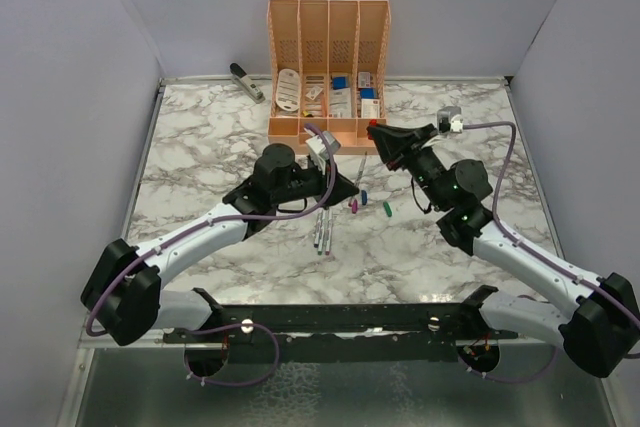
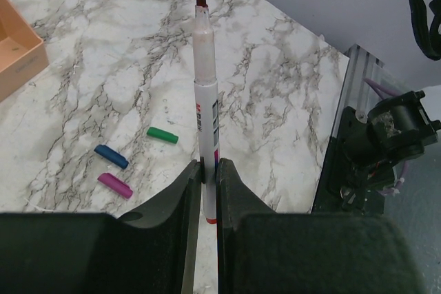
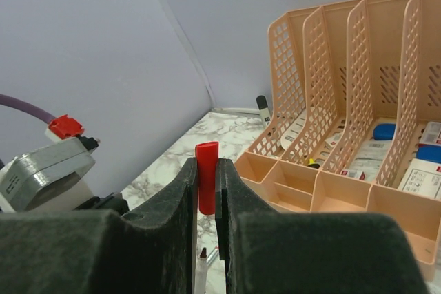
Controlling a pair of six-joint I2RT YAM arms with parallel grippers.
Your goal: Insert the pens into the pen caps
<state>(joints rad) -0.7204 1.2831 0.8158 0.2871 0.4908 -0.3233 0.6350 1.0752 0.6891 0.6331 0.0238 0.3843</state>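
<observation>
While the left gripper [image 2: 207, 170] is gripping a pen [image 2: 205, 87] near its rear end, jaws clamped tight on the whitish barrel, the pen is pointing straight out past the fingertips with its dark red tip bare. The right gripper [image 3: 204, 170] is pinching the red cap [image 3: 206, 153], jaws pressing on both of its sides. It is holding the cap in the air just in front of the organiser [image 1: 328, 57] (the orange slotted one standing at 12 o'clock on the marble table [image 1: 200, 147]).

In the right wrist view a whitish barrel with a reddish tip is showing at 6 o'clock below the red cap, apart from it; whether the two are lining up is hard to tell.

Seen from above, the two grippers are meeting near the table's middle, the right one at 1 o'clock from the left. The loose pens [image 1: 322, 230] are lying side by side at 6 o'clock from the left gripper. At 2 o'clock from them, three caps are lying close together without touching: the blue cap [image 1: 363, 197], the purple cap [image 1: 354, 206] and the green cap [image 1: 387, 210], the green one sitting farthest toward 3 o'clock. A grey stapler [image 1: 247, 82] is resting at 11 o'clock, just beside the organiser.
</observation>
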